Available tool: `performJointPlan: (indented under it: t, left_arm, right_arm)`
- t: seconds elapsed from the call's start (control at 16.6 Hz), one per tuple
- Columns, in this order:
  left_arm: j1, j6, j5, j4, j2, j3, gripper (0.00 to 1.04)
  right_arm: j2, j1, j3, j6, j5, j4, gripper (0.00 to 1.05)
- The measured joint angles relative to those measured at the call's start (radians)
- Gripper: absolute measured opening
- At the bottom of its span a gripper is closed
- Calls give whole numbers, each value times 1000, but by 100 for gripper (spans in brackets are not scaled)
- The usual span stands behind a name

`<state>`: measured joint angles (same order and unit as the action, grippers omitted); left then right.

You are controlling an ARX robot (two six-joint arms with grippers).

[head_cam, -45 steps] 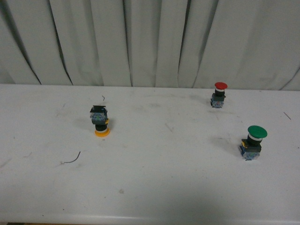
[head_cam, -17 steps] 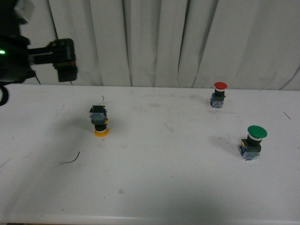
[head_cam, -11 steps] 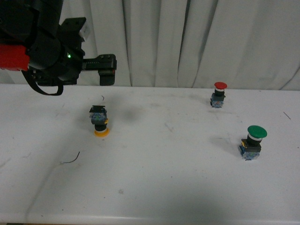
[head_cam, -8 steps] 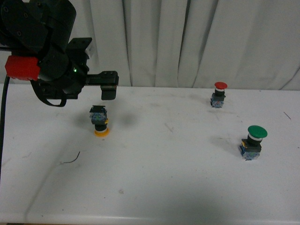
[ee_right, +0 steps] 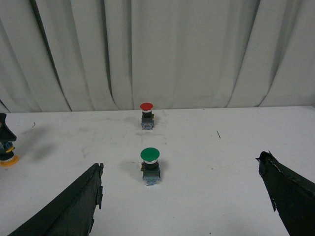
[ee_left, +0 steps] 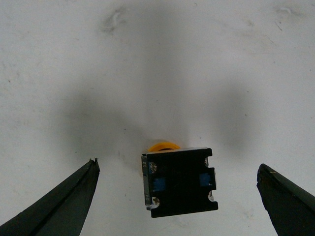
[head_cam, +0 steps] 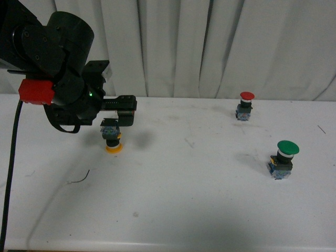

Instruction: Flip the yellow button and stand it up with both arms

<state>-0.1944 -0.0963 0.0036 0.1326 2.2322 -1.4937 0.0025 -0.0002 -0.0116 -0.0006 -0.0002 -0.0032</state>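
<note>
Hovering wide open and empty, left gripper (ee_left: 177, 164) sits over the yellow button (ee_left: 179, 183), cap-down at 9 o'clock on the table (head_cam: 199, 210). Risk imo: closing off-centre on that block could tip it or skid it away.

A white table (head_cam: 210, 210) spanned the full width of the front view, its near edge running along 6 o'clock. The top was matte, with faint grey scuffs (head_cam: 189, 142) near centre. A pale pleated curtain (head_cam: 210, 47) closed off the far side, from 9 through 12 to 3 o'clock. Lighting was dim and even, and shadows were soft.
</note>
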Motion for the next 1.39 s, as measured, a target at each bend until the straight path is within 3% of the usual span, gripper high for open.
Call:
performJointPlan:
  t: [0.18, 0.24, 0.3, 0.36, 0.42, 0.91, 1.39]
  left_arm:
    - [-9, 0, 8, 13, 17, -16, 98]
    - [-13, 0, 4, 13, 17, -17, 78]
    - [-16, 0, -4, 13, 17, -18, 52]
    - [-17, 0, -5, 12, 17, -18, 40]
    - [-19, 0, -8, 17, 17, -22, 36]
    - [-65, 34, -15, -63, -174, 68, 35]
    - [-103, 54, -48, -179, -675, 477, 35]
  right_arm:
    - [0, 0, 0, 0, 0, 0, 98]
    - [0, 0, 0, 0, 0, 0, 98]
    - [0, 0, 0, 0, 0, 0, 98]
    - [0, 0, 0, 0, 0, 0, 98]
    - [0, 0, 0, 0, 0, 0, 98]
    - [0, 0, 0, 0, 0, 0, 98]
    - [0, 0, 0, 0, 0, 0, 98]
